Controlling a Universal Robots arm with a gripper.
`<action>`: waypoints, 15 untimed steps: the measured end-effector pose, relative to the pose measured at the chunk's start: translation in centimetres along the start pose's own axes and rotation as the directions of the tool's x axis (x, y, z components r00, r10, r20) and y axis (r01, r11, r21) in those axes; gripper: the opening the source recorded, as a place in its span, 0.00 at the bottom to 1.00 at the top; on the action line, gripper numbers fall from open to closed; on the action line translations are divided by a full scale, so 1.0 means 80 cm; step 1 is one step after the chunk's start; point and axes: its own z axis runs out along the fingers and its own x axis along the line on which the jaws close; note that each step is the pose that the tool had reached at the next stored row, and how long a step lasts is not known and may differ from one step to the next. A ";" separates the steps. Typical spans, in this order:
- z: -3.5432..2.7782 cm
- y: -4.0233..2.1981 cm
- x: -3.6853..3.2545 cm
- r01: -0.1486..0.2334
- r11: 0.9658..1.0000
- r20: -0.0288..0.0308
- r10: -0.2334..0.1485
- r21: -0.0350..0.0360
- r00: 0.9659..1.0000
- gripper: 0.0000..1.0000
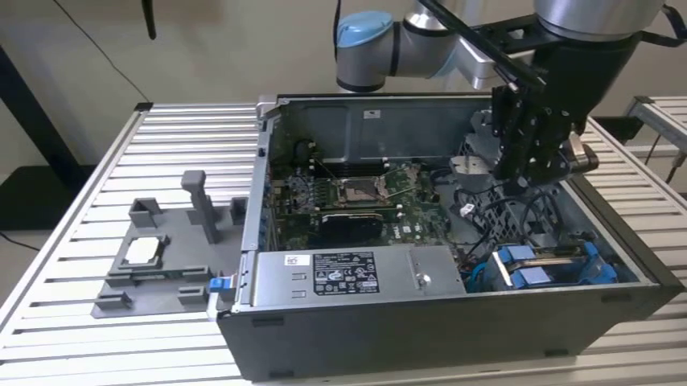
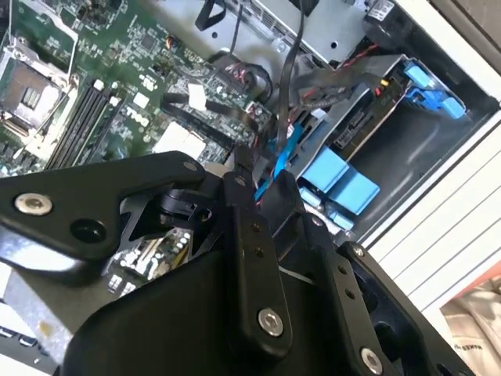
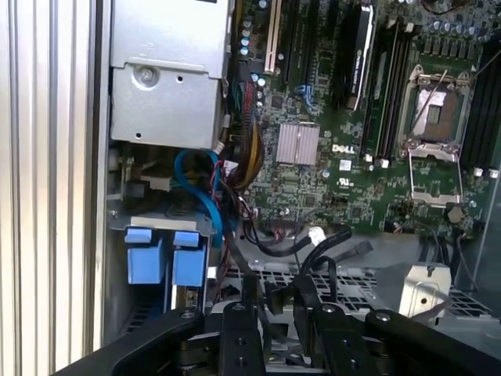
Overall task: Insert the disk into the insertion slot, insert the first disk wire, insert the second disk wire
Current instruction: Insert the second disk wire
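The disk, in its bright blue frame, sits in the insertion slot of the grey drive cage at the case's front corner, on the exterior view's right. Its blue end tabs stick out of the cage. My gripper hangs above the cable bundle behind the cage, higher than the disk. In both wrist views its black fingers stand close together. A dark wire connector sits between them, with black cable looping off toward the motherboard.
The open case holds a silver power supply at its front and a green motherboard in the middle. A blue cable and red wires run beside the cage. A grey fixture stands on the slatted table, on the exterior view's left.
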 end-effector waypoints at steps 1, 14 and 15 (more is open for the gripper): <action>0.0004 -0.0009 -0.0004 0.001 1.000 -0.005 -0.001 -0.001 1.000 0.33; 0.0022 -0.0045 -0.0030 0.006 1.000 -0.048 -0.007 -0.007 0.999 0.16; 0.0024 -0.0069 -0.0027 0.006 1.000 -0.047 -0.007 -0.007 0.999 0.16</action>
